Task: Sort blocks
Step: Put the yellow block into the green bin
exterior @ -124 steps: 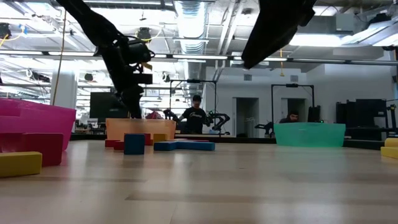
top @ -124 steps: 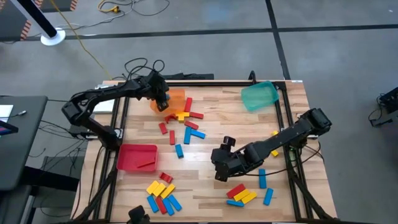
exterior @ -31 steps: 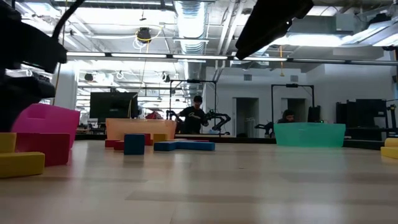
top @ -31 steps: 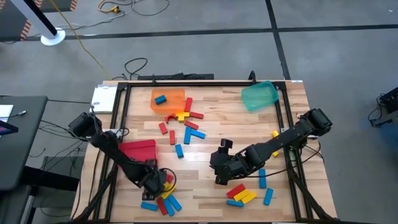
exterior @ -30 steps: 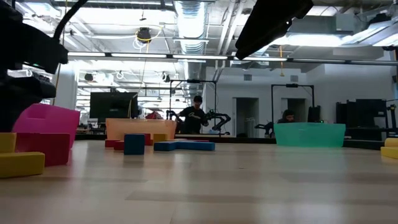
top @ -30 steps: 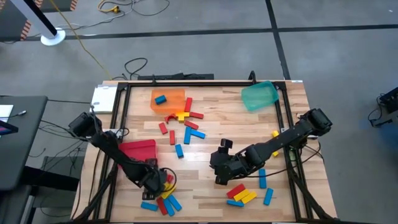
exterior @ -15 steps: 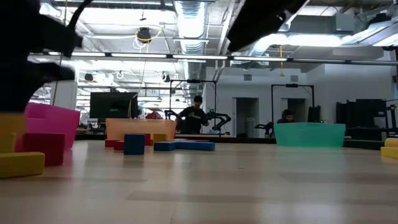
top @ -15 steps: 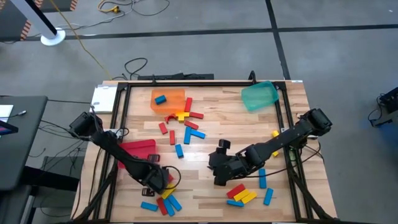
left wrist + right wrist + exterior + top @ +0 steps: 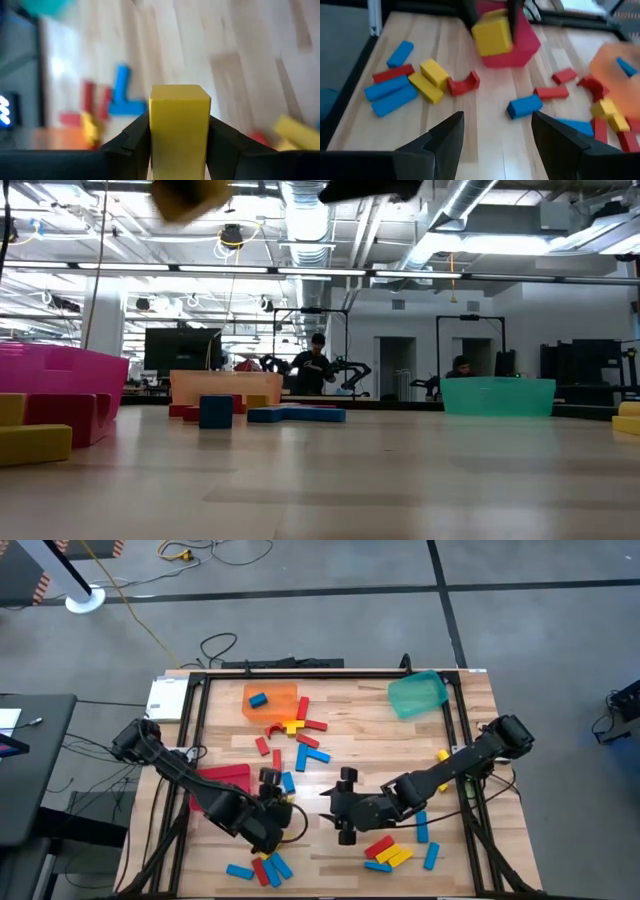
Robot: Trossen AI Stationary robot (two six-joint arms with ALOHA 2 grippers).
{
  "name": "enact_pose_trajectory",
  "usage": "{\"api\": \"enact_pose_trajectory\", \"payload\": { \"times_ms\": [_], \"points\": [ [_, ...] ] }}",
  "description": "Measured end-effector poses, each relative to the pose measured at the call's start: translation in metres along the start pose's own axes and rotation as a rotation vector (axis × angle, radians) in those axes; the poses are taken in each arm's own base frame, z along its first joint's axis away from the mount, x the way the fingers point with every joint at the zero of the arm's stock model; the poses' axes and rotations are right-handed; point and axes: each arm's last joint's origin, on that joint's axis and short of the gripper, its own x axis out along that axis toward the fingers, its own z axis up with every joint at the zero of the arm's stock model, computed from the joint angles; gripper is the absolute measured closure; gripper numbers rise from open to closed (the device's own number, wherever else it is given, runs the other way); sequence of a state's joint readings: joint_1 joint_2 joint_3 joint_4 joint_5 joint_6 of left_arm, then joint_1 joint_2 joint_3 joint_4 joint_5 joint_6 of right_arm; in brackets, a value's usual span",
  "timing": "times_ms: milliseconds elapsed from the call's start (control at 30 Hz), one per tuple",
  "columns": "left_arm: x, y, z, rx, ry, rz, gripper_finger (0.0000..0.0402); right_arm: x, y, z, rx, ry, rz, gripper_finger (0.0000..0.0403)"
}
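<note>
Above the near-left of the table (image 9: 330,755), the left gripper (image 9: 179,150) clenches a yellow block (image 9: 180,127) squarely between its two fingers (image 9: 131,137). Right gripper (image 9: 492,137) hangs mid-table, fingers spread, grasping nothing.

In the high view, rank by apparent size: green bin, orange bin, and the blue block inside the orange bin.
1. Green bin and orange bin: they look about alike, so I won't rank one above the other.
2. Blue block in the orange bin: clearly the smallest.
</note>
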State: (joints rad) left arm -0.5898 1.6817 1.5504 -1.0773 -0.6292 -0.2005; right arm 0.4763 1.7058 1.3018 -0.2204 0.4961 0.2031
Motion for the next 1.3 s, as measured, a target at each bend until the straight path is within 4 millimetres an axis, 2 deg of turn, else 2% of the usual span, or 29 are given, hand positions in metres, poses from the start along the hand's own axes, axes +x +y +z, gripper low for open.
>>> {"api": "enact_pose_trajectory", "payload": {
  "times_ms": [133,367,900,1300],
  "points": [
    [-0.011,0.015,0.018,0.01,-0.09,0.017,0.0265,-0.001,0.002,0.008,-0.035,-0.082,-0.01,0.0153],
    [-0.007,0.027,0.028,0.01,-0.141,0.016,0.0264,-0.008,0.008,0.015,-0.161,-0.174,-0.203,0.0153],
    [-0.002,0.036,0.038,-0.001,-0.213,-0.017,0.0263,-0.009,0.01,0.018,-0.198,-0.2,-0.169,0.0157],
    [-0.002,0.036,0.04,-0.01,-0.226,-0.04,0.0263,-0.008,0.007,0.02,-0.195,-0.206,-0.175,0.0242]
  ]
}}
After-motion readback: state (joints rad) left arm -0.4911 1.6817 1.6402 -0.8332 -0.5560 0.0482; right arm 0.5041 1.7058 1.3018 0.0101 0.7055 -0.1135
